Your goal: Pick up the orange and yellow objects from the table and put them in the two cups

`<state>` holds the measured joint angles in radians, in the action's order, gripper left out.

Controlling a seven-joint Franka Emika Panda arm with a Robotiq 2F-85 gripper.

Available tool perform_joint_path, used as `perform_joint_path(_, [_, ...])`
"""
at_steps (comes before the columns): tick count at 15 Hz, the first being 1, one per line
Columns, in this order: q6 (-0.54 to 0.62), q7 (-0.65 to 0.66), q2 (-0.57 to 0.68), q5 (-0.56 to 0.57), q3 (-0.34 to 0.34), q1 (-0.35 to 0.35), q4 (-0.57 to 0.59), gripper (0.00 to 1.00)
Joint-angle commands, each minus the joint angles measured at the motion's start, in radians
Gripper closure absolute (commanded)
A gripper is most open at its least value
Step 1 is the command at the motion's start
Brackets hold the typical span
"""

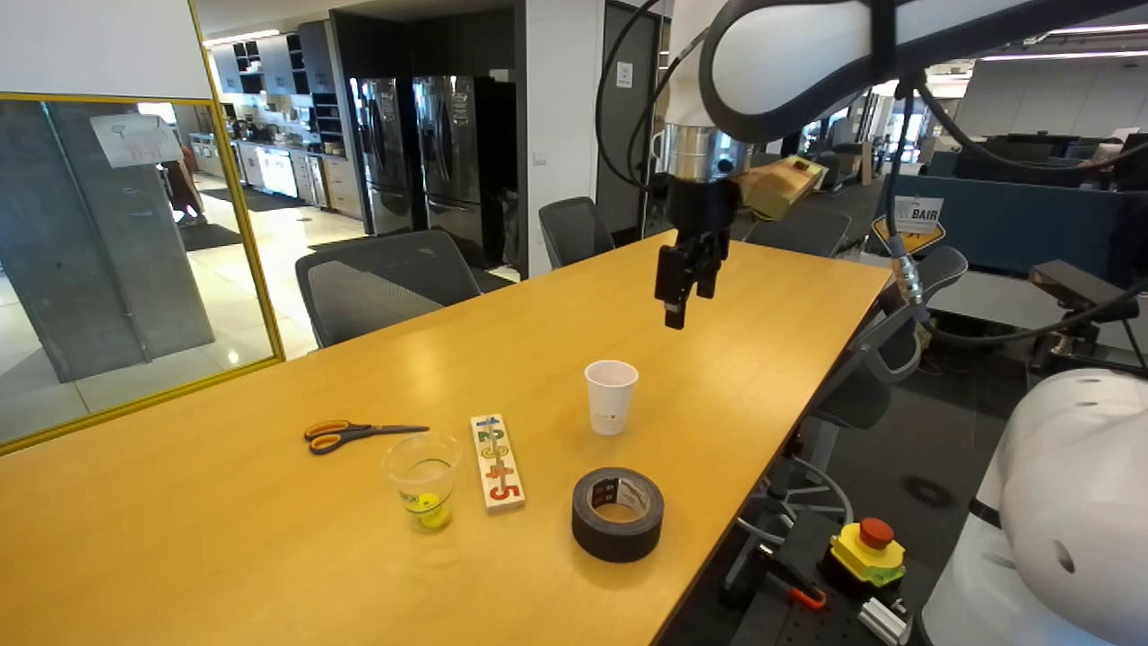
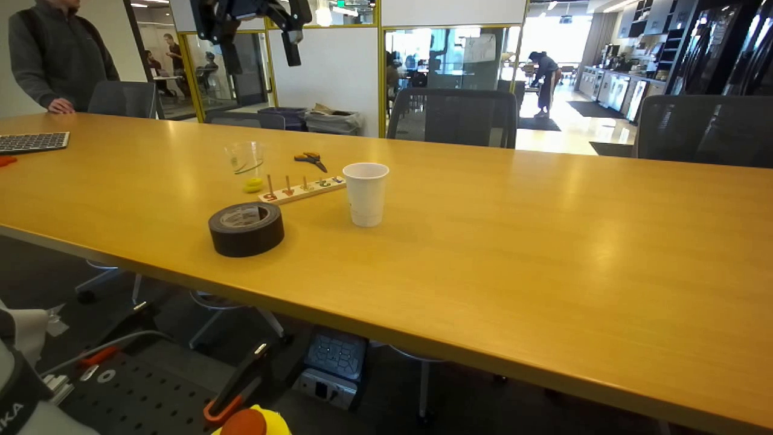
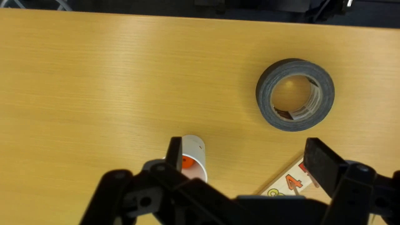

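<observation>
Our light-wood table (image 2: 543,254) lies under the spread, empty black pincer (image 2: 264,64); sweeping low near the opaque white cup (image 2: 366,199), we could spill the round orange piece (image 3: 187,162) inside.

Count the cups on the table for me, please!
2: the white cup and the clear cup, standing on opposite sides of the number board. No others show.

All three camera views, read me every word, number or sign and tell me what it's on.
"1 2 3 4 5": number board, the 1 least clear.
"BAIR": background sign.
"KA", cut off: robot's body.
Too small or blurred to read: marks on the white cup, clear cup, keyboard, yellow sign and door paper, and inside the tape roll.
</observation>
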<state>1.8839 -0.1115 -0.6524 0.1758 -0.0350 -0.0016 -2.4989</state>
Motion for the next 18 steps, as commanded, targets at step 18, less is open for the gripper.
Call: perform_joint_path(18, [-0.015,-0.179,-0.185,-0.151,-0.079,0.094,-0.089,0.0])
